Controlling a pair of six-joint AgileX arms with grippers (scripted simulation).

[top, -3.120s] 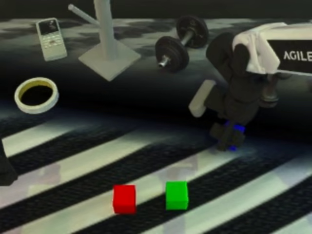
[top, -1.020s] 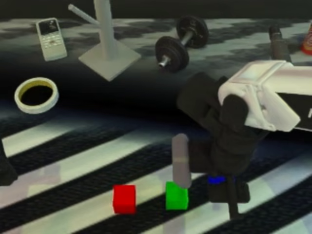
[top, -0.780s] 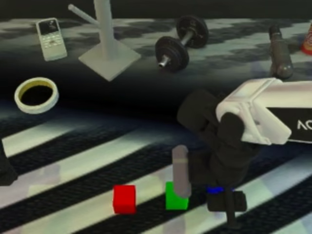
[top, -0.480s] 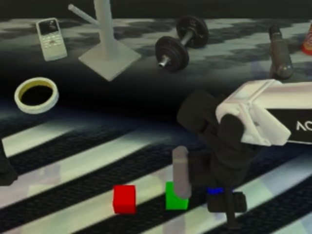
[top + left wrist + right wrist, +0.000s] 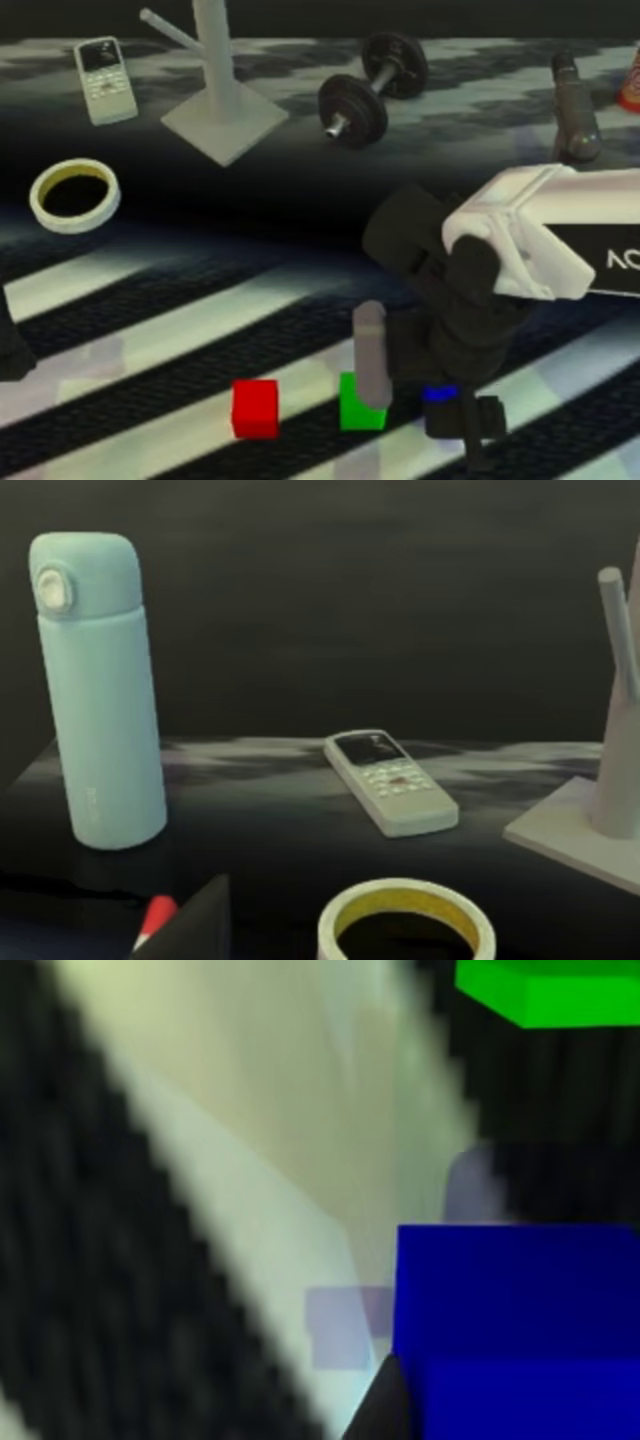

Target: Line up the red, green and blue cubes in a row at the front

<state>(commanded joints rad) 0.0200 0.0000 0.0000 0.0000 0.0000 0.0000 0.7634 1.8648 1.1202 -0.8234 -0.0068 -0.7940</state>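
The red cube [image 5: 255,408] and the green cube [image 5: 358,410] sit side by side near the table's front edge. My right gripper [image 5: 462,418] is low over the table just to the right of the green cube, shut on the blue cube [image 5: 440,393]. In the right wrist view the blue cube [image 5: 515,1320] fills the near corner beside one dark fingertip [image 5: 385,1412], and the green cube [image 5: 550,990] lies just beyond it. Whether the blue cube touches the table is hidden. My left gripper [image 5: 10,352] is parked at the left edge, open.
At the back stand a dumbbell [image 5: 372,80], a white stand [image 5: 222,110], a phone [image 5: 105,80] and a dark cylinder [image 5: 575,110]. A tape ring [image 5: 74,195] lies at the left. The left wrist view shows a light blue flask [image 5: 100,690].
My right arm has carried the blue cube from the middle right down to the front, beside the green cube. Over the last half second it has barely moved.
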